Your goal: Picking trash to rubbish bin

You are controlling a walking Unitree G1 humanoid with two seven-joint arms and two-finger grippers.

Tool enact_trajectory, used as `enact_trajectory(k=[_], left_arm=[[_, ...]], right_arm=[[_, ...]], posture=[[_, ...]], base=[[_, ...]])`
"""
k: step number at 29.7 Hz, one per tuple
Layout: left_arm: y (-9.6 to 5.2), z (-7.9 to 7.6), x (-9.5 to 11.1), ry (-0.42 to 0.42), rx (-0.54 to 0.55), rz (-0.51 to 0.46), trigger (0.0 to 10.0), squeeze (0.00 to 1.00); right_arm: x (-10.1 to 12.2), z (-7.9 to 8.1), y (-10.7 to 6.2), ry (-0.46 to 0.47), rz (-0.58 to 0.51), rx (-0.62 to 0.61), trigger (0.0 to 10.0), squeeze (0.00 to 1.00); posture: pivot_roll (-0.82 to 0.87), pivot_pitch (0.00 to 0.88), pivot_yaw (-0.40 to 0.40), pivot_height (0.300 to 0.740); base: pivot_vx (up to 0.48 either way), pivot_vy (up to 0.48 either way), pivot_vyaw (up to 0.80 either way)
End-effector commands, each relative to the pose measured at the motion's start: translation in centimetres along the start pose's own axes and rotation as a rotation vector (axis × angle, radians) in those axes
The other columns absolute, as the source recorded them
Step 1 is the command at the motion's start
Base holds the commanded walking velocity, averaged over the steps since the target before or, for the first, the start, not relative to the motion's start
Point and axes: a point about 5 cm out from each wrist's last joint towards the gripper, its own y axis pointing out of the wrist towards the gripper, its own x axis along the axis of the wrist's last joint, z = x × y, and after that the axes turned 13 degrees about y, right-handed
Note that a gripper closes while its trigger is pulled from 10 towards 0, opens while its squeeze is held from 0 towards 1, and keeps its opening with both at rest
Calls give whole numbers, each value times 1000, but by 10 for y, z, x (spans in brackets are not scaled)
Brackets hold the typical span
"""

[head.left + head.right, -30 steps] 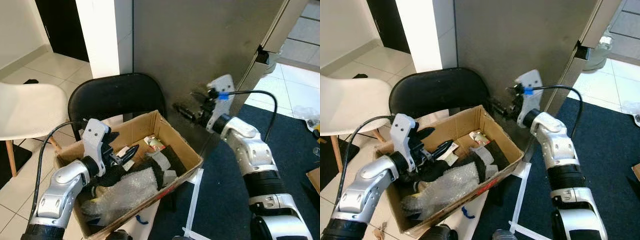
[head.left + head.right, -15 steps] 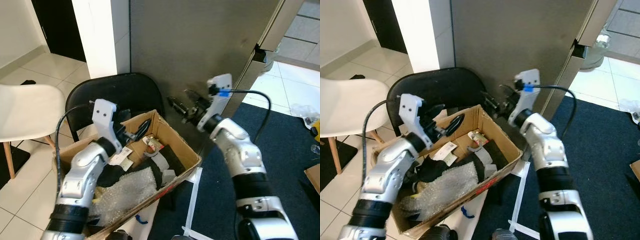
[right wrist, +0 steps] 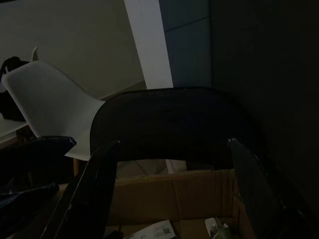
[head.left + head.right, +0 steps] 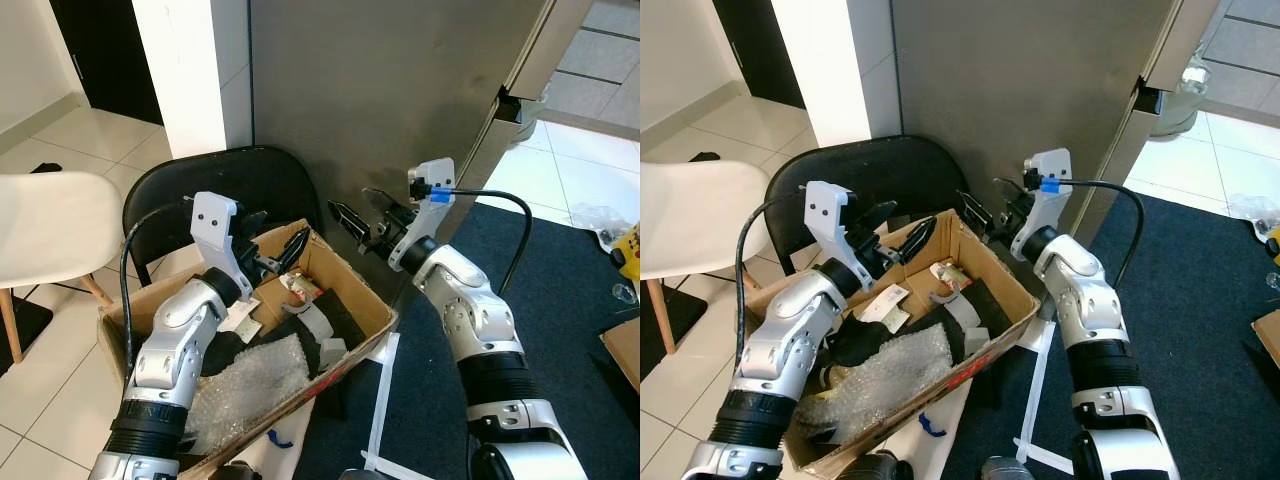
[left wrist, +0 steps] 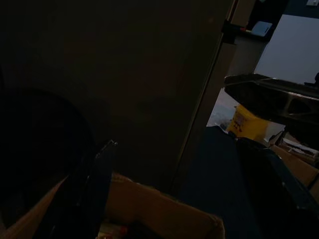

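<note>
Box: cardboard box (image 4: 335,345) at lower centre, trash inside
Left gripper (image 4: 278,258): fingers apart, empty, above box's far rim
Right gripper (image 4: 352,220): fingers apart, empty; retreat without clipping cardboard

chair (image 4: 215,190): black, behind left claw (image 4: 275,258) | box (image 4: 360,312): cardboard, on chair seat, below both claws | in box: bubble wrap (image 4: 250,385), black scraps, papers | floor: tile, dark rug (image 4: 580,330) under right arm
</note>
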Motion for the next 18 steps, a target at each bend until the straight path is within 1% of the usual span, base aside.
enact_trajectory(k=[1, 6, 15, 18], left_arm=[[2, -1, -1, 0, -1, -1, 10000, 0], [3, -2, -1, 18, -25, -3, 10000, 0], [3, -3, -3, 16, -33, 2, 10000, 0], [4, -5, -3, 19, -55, 1, 10000, 0]], right_arm=[[-2, 0, 0, 9, 12, -6, 10000, 0], [-4, 1, 1, 19, 16, -1, 10000, 0], [-5, 1, 1, 20, 21, 0, 10000, 0], [-5, 1, 1, 14, 25, 0, 10000, 0]], posture=[[-60, 0, -36, 740], [-31, 0, -46, 740], [-31, 0, -48, 740], [-33, 0, -48, 740]], base=[[0, 0, 0], [0, 0, 0], [0, 0, 0], [0, -251, 0]])
